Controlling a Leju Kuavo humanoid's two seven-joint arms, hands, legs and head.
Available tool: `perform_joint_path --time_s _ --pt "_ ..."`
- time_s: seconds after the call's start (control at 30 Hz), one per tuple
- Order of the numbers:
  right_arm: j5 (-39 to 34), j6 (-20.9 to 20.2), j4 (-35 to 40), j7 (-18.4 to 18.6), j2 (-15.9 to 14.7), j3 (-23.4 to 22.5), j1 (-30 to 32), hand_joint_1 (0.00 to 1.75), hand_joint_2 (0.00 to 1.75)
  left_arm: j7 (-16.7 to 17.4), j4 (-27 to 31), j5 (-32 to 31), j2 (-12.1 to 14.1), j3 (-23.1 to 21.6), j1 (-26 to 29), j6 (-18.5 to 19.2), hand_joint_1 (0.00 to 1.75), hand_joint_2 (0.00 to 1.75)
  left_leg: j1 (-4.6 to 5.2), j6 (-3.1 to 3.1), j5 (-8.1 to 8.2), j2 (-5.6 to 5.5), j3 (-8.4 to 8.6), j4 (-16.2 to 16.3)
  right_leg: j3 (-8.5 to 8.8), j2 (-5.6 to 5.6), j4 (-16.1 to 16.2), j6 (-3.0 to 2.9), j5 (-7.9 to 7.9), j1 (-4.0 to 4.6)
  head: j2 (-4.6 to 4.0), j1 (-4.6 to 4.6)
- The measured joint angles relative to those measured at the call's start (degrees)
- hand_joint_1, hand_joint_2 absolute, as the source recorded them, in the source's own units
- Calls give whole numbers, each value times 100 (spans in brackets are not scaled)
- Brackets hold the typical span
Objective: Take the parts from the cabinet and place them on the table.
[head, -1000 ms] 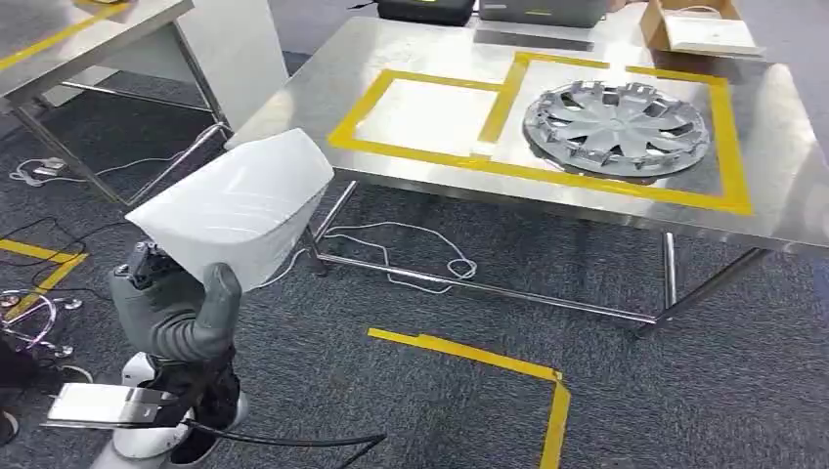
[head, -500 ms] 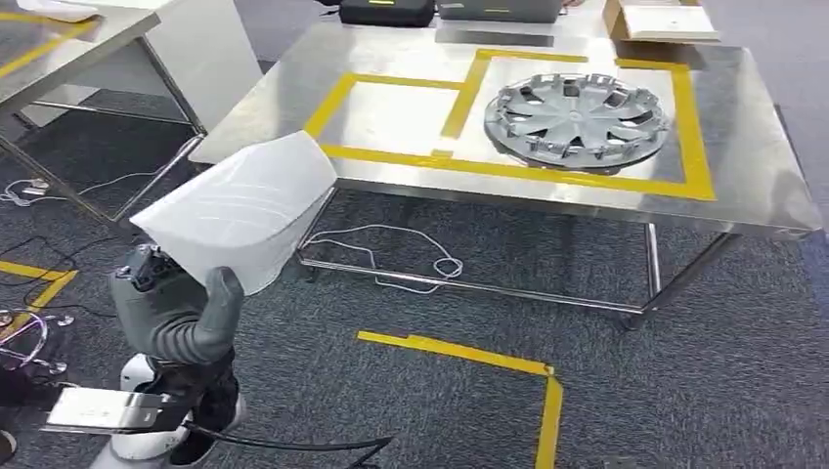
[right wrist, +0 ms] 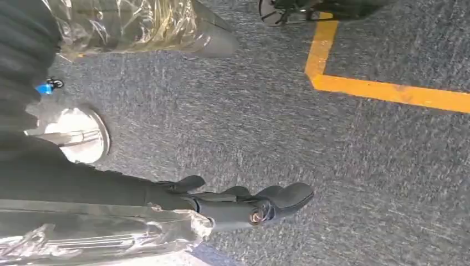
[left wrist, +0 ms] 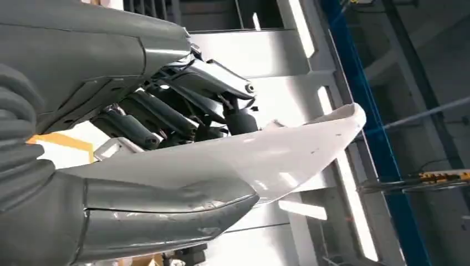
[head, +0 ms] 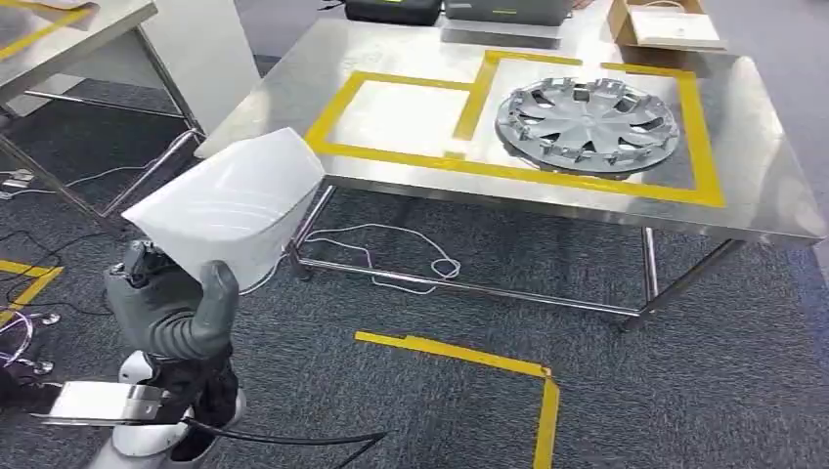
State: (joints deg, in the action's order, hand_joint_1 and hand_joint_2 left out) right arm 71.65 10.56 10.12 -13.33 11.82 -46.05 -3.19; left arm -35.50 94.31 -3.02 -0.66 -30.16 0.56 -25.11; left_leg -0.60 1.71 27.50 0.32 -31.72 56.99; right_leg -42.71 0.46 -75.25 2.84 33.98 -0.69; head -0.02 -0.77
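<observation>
Carrying stage. The left hand grips the white part by its near edge and holds it raised over the carpet, near-left of the worktop. The left taped square is bare; a hubcap lies in the right one. The right hand hangs open and empty above the floor. Risk: held by one edge alone, the broad part could tip or slip, and its far edge could strike the worktop rim on approach. The thumb and part hide the finger contact in the left wrist view.
</observation>
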Motion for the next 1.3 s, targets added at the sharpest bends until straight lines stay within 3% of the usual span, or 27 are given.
perform_joint_path --time_s 0.03,0.1,0.17,0.27,0.33,0.37,0.43,0.47,0.5,0.57,0.6,0.63,0.67,0.7,0.77,0.83,0.87,0.93,0.97,1.0,1.03,1.07,1.1,1.13,1.17,1.2,1.3 --pt "0 2 0 0 0 0 3 0 175 0 0 0 -2 0 3 0 175 175 0 -8 25 -2 34 1 146 -4 331 -2 -264 -3 0 2" --pt "0 2 0 0 0 0 -3 0 175 0 0 0 -2 2 3 0 175 175 -6 -52 95 -2 139 1 691 -47 1459 -23 -845 -4 0 4" --pt "-2 4 -4 -2 2 7 -22 0 175 0 0 -4 -2 2 -8 0 175 175 41 -126 158 -3 149 36 914 -63 1777 -84 -728 24 0 13" --pt "-2 2 -9 4 2 22 0 0 175 0 2 -4 -2 -2 -11 0 175 175 25 -195 173 5 178 -4 905 -51 1754 -200 -697 50 0 -15" --pt "0 4 -9 0 2 24 3 0 175 0 13 -7 -2 0 -19 0 175 175 14 -258 320 0 146 184 996 -45 1796 -290 -680 11 0 -35" --pt "-2 2 -9 0 2 26 -1 0 175 0 15 -9 0 -2 -24 0 175 175 9 -279 503 -3 -40 565 1026 -45 1795 -323 -659 11 0 -79" --pt "-2 2 -11 0 7 31 5 0 175 0 15 -7 9 -2 -4 0 175 175 6 -296 865 -3 -596 1545 1065 -42 1794 -356 -609 20 0 -79" --pt "-2 2 -11 0 5 28 12 0 175 0 15 -7 13 -2 1 0 175 175 6 -291 893 -3 -823 1861 1092 -36 1793 -359 -585 29 0 -79" --pt "-2 2 -11 0 4 28 17 0 175 0 15 -7 15 -2 10 0 175 175 6 -276 774 -3 -898 1880 1127 -21 1793 -362 -559 37 0 -76" --pt "-2 0 -11 0 7 28 16 0 175 0 15 -4 17 0 8 0 175 175 20 -203 190 -5 -703 1254 1237 16 1793 -356 -492 66 0 -79" --pt "-4 0 -11 0 9 31 14 0 175 0 15 -4 17 -2 7 0 175 175 43 -140 -127 -8 -510 762 1298 27 1795 -347 -455 78 0 -76" --pt "-4 0 -11 -2 15 30 19 0 175 0 15 -4 22 -2 7 0 175 175 87 -47 -307 -12 -371 348 1318 32 1806 -338 -417 71 0 -76" --pt "-2 -2 -13 -2 22 28 7 0 175 2 17 -2 26 -4 8 0 175 175 96 -9 -198 -4 -294 272 1342 41 1795 -287 -372 116 0 -59" --pt "-4 -2 -13 -4 20 28 3 0 175 0 26 -2 26 -2 -8 6 175 175 99 -31 -113 -4 -238 142 1311 32 1802 -255 -371 99 0 -92" --pt "-4 -4 -13 -4 22 31 18 0 175 0 31 2 20 -2 1 11 175 175 104 -4 -113 -22 -242 71 1342 12 1760 -169 -464 90 0 -90" --pt "-4 -4 -13 -6 22 33 7 0 175 -4 41 4 9 7 1 13 175 175 43 25 -118 -30 -107 12 1275 2 1626 -109 -326 85 0 -70" --pt "-4 -4 -13 -9 22 33 -12 0 175 -4 46 4 -2 11 -8 13 175 175 38 53 -97 -28 -92 12 1118 -1 1337 -83 -208 75 0 -37" --pt "-4 -4 -13 -9 22 35 -18 0 175 -4 46 4 -2 9 -2 22 175 175 39 56 -58 -27 -84 13 552 -1 418 -49 152 43 0 -52" --pt "-7 -4 -13 -9 22 35 -8 0 175 -4 46 4 -2 9 2 24 175 175 38 52 -35 -28 -72 14 309 -2 85 -16 259 38 0 -39" --pt "-7 -4 -13 -7 22 33 9 0 175 -4 46 4 -2 9 14 24 175 175 37 46 -8 -29 -40 15 173 -2 -9 -2 216 27 0 -44" --pt "-7 -4 -13 -4 22 33 19 0 175 -4 46 4 -2 11 16 24 175 175 36 34 30 -33 11 15 194 -3 192 23 -5 12 0 -42" --pt "-7 -4 -13 -4 22 33 19 0 175 -4 46 4 -2 9 16 24 175 175 32 17 69 -33 72 15 329 -9 589 24 -304 4 0 -42" --pt "-7 -4 -13 -4 20 33 17 0 175 -4 46 4 -2 9 15 24 175 175 25 -7 116 -33 150 15 554 -23 1149 19 -666 -2 0 -44" --pt "-7 -4 -13 -4 20 33 19 0 175 -4 46 4 -4 11 14 24 175 175 21 -37 164 -30 214 15 727 -58 1609 17 -903 -2 0 -37" --pt "-7 -7 -20 -4 22 35 16 0 175 -4 46 4 -2 11 12 24 175 175 38 -71 189 -28 244 18 748 -74 1635 -6 -730 32 0 -35" --pt "-7 -2 -20 -4 22 35 0 0 175 -4 48 7 -2 9 7 24 175 175 41 -108 209 -27 203 25 809 -94 1705 -99 -608 48 0 -31" --pt "-9 -4 -17 4 20 31 28 0 175 -4 55 20 -2 7 11 22 175 175 35 -214 226 -24 273 84 910 -52 1734 -258 -699 27 0 -59"
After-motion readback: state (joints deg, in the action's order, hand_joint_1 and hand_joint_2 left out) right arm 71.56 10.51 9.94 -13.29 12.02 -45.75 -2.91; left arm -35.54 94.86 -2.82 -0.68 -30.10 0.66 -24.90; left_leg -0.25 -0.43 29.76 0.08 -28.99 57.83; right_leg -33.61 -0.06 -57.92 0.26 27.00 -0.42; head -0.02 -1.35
